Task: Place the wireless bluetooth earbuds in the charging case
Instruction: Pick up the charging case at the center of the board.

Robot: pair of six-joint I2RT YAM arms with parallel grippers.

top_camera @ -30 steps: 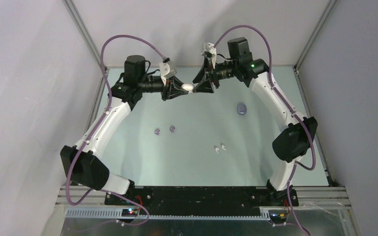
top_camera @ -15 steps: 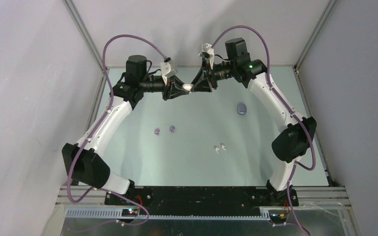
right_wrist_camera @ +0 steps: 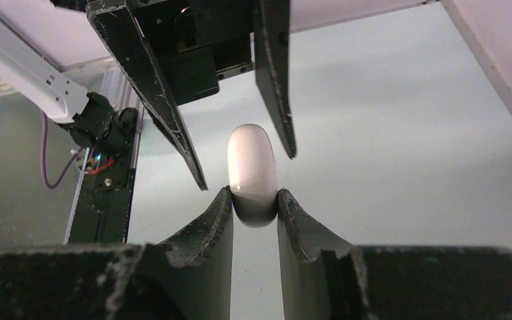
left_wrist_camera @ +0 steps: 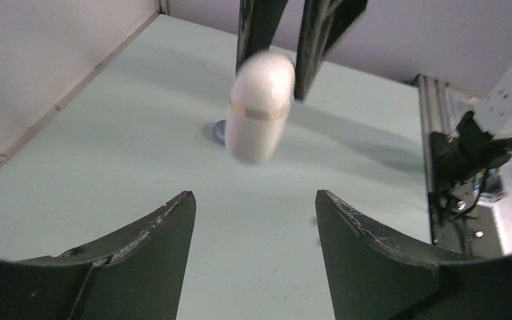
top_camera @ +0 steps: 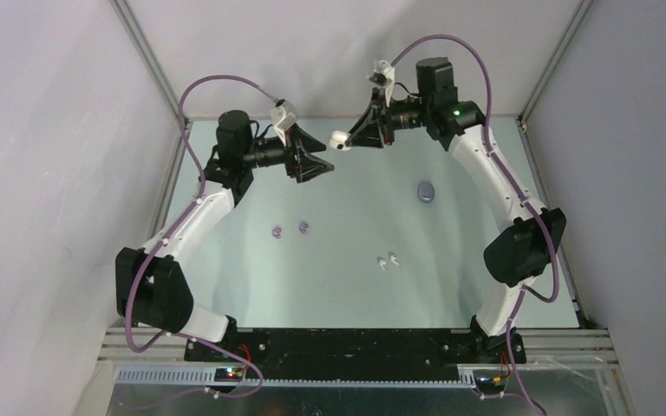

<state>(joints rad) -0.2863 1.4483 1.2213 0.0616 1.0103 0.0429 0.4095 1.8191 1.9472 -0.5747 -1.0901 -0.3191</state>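
Top view: the white charging case hangs in the air above the far part of the counter, pinched by the right end effector. The left end effector sits just beside the case on its near-left, spread open and holding nothing. Well nearer than the case lie the white earbuds. The purple earbuds are nearer and to its left, and a purple case is to its right.

Left wrist view: the case, blurred, floats beyond the parted fingers, which do not touch it. A seam rings its middle.

Right wrist view: both fingers clamp one end of the case, and the left fingers flank its other end without contact.

The case looks light, rigid and glossy, so it is probably slippery. Squeezing its flatter sides away from the seam seems best. The earbuds look tiny and hard, and the white ones are likely easiest taken by their stems.
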